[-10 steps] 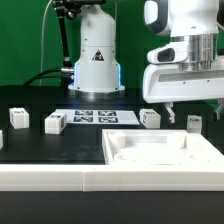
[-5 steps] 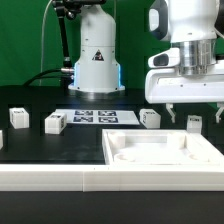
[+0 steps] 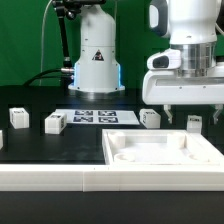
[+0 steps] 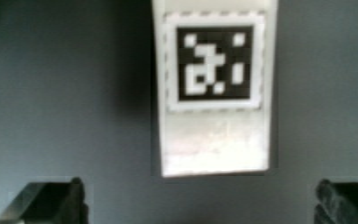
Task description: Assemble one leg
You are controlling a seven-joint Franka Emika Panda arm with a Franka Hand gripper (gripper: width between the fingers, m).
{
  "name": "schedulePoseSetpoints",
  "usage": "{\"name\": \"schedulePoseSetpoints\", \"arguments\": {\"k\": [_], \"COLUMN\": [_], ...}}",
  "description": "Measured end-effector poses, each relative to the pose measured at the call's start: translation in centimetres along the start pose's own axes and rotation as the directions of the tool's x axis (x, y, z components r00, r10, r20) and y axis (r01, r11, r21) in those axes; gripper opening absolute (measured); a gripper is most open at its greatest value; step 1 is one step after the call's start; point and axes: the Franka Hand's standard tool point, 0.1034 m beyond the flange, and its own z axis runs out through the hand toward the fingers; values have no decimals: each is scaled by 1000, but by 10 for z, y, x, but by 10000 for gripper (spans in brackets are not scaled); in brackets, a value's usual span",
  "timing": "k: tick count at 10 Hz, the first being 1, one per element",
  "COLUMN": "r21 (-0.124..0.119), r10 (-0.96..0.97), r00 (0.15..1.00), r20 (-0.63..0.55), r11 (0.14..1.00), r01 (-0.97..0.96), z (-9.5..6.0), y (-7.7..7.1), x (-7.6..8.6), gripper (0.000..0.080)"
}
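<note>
Briefly, state as recorded:
Gripper [image 3: 184, 116]: was open, nothing held; fingers [image 4: 51, 200] stood wide apart, low over table [image 3: 60, 145]
Leg [image 4: 211, 90]: lay on table, tag facing wrist cam, ahead of fingertips, centred btwn them, no contact
Row of legs: leg 1 [image 3: 17, 117], leg 2 [image 3: 54, 123] at exterior view's left; leg 3 [image 3: 150, 119], leg 4 [image 3: 194, 122] near gripper; which one wrist cam showed: leg 4
Marker board [image 3: 95, 117]: lay btwn leg 2 and leg 3
Panel [image 3: 160, 152]: sat nearer exterior cam than gripper
</note>
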Motion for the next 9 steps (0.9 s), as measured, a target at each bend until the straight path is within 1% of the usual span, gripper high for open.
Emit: {"name": "schedulePoseSetpoints", "arguments": {"k": [1, 2, 3, 4, 5, 6, 7, 8, 9], "r21": [-12, -18, -36, -45, -49, -55, -55, -44, -49], "r10": [-10, -5, -10, -8, -9, -7, -2, 9, 19], "r00": [998, 995, 985, 970, 953, 940, 911, 883, 856], "r20": [62, 97, 174, 245, 301, 341, 412, 469, 517], "r11": [1000, 1000, 999, 999, 999, 998, 998, 999, 999], "r01": [10, 7, 17, 19, 25, 27, 27, 14, 8], "z": [-2, -4, -6, -8, -9, -10, -10, -8, -5], "y": [2, 1, 3, 3, 1, 0, 0, -1, 2], "x": [2, 3, -2, 0, 4, 3, 0, 2, 3], "gripper": [648, 648, 648, 648, 648, 648, 648, 648, 648]}}
